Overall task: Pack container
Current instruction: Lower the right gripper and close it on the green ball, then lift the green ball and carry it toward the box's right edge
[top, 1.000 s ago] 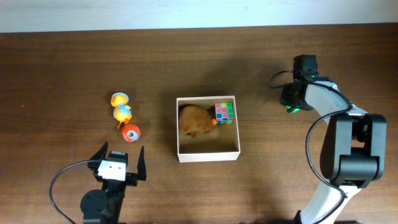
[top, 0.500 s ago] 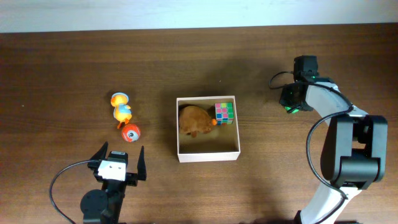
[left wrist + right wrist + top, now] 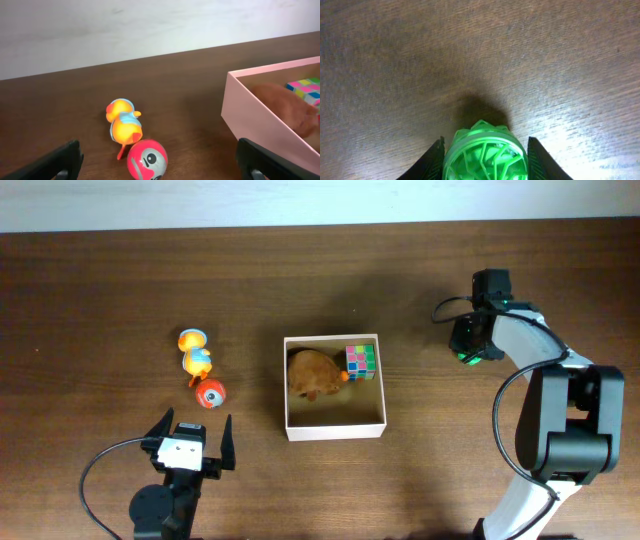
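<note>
Half the green ball is cut off.

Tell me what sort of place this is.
Probably a robot test bench, not a home: two robot arms at a bare wooden table against a blank white wall, with small toys set out beside an open container.

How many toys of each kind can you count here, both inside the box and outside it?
Balls: 2, the red ball and the green lattice ball
Duck toy: 1
Brown plush toy: 1
Puzzle cube: 1
Total: 5
</note>
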### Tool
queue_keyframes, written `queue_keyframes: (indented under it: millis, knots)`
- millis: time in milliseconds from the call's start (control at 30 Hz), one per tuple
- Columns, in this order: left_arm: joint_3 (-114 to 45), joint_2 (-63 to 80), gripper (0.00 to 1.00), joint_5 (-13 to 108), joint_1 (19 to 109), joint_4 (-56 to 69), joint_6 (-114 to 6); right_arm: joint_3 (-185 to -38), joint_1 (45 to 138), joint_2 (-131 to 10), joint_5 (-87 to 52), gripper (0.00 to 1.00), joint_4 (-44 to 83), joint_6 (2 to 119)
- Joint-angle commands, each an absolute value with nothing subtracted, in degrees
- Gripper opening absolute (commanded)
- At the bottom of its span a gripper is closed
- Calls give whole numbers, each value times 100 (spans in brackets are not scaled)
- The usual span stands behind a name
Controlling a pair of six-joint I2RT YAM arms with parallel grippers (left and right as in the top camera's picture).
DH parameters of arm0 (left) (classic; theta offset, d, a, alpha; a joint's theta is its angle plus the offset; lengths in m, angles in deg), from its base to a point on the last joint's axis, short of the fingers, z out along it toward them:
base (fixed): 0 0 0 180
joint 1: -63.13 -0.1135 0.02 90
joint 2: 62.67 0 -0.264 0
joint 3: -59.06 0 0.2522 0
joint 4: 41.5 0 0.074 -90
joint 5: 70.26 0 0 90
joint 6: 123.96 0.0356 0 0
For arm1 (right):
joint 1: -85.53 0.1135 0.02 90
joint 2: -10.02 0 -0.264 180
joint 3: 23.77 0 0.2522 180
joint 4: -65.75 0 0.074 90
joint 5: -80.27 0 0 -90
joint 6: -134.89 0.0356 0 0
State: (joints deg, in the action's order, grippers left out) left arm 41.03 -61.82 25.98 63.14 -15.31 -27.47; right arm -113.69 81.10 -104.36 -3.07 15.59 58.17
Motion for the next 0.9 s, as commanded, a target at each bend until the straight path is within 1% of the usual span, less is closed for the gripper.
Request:
queue_keyframes:
  millis: [0, 300, 367, 433, 500, 567, 700, 733, 800, 867]
  knots:
    - [4147, -6233, 99, 2637, 6290, -1553, -2656, -11596, 8095, -10517, -526, 35, 1343, 5793]
    - [4147, -6233, 99, 2637, 6290, -1553, -2656, -12593, 8099, -10476, -524, 35, 390, 5517]
    - [4147, -6233, 99, 2637, 6290, -1553, -2656, -12702, 8099, -10476, -524, 39, 346, 5472]
    - [4147, -6233, 99, 2637, 6290, -1553, -2656, -12728, 8099, -10476, -524, 41, 333, 5474]
    - [4147, -6233, 99, 2637, 6290, -1553, -2656, -12728, 8099, -10476, -526, 46, 309, 5476]
    - [4147, -6233, 99, 2637, 6290, -1553, -2656, -12726, 8101, -10476, -557, 48, 243, 5476]
    - [4147, -6233, 99, 2637, 6290, -1553, -2656, -12726, 8101, -10476, -867, 49, 169, 5472]
    - [4147, -6233, 99, 2637, 6290, -1553, -2656, -12726, 8101, -10476, -972, 52, 165, 5472]
    - [4147, -6233, 99, 2637, 6290, -1553, -2656, -12726, 8108, -10476, -1210, 54, 167, 5469]
    - [4147, -6233, 99, 2637, 6290, -1553, -2656, -12720, 8154, -10476, -1534, 59, 167, 5364]
